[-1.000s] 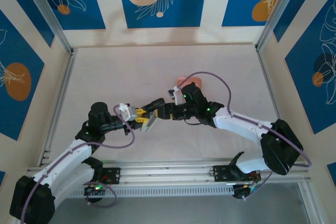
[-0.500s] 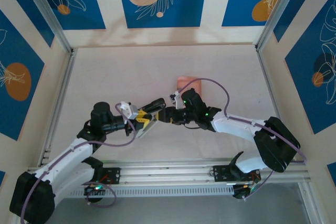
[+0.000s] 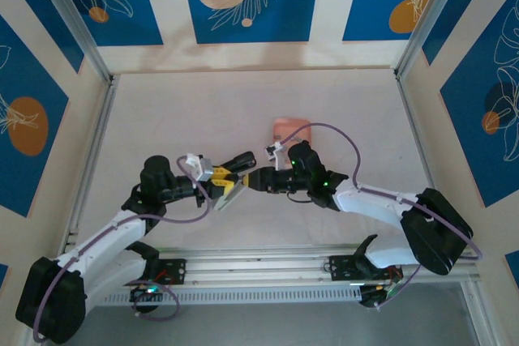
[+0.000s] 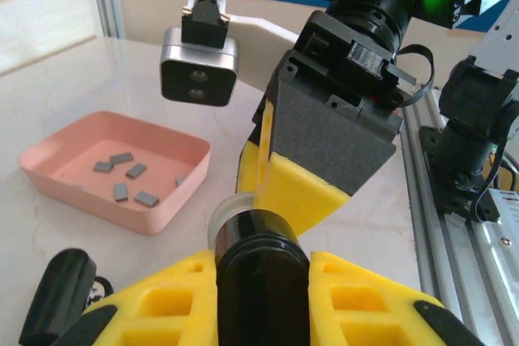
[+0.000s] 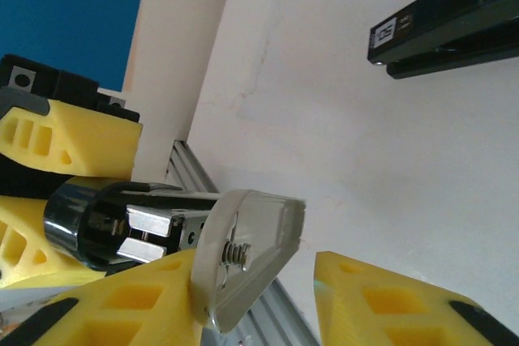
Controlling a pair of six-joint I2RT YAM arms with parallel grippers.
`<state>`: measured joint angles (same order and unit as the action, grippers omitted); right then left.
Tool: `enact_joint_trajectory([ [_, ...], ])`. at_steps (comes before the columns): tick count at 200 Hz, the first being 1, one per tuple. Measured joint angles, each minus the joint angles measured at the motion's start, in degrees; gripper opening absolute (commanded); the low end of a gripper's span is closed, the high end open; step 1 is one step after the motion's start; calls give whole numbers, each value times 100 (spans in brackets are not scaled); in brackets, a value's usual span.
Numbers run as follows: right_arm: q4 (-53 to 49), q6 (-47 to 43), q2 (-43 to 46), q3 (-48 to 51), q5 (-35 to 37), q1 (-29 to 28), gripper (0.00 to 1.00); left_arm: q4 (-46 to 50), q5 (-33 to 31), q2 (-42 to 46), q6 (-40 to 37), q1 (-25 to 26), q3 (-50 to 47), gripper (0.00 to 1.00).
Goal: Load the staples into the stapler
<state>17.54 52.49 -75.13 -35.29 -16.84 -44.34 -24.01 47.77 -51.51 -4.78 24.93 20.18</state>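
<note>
While left claw (image 3: pixel 216 177) is gripping stapler (image 3: pixel 240 159) above table (image 3: pixel 178 119), right claw (image 3: pixel 251 180) is edging closer, narrowing around its grey end, not yet clamped; staples (image 4: pixel 122 176) are lying unloaded in tray (image 4: pixel 174 200).

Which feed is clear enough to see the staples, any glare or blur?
Left wrist: staples in the pink tray evenly lit, sharp, no glare; the stapler up close is soft. Right wrist: bright, washed-out table; stapler edges slightly blurred. Top external: even light, staples too small to make out.
</note>
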Motion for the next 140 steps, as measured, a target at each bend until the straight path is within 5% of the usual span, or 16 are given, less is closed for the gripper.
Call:
enact_joint_trajectory([
  [30,-205,-74,105,-55,-35,-50,35,-208,-2,-26,-2,90,0,0],
  [81,-809,-155,269,-186,334,-162,7,-555,-120,-463,59,306,17,0],
  [116,-1777,-293,769,-391,1154,-396,0,-686,-125,-599,35,466,90,52],
  [140,-2935,-503,933,-905,1897,-474,0,-629,-87,-562,-72,496,389,64],
])
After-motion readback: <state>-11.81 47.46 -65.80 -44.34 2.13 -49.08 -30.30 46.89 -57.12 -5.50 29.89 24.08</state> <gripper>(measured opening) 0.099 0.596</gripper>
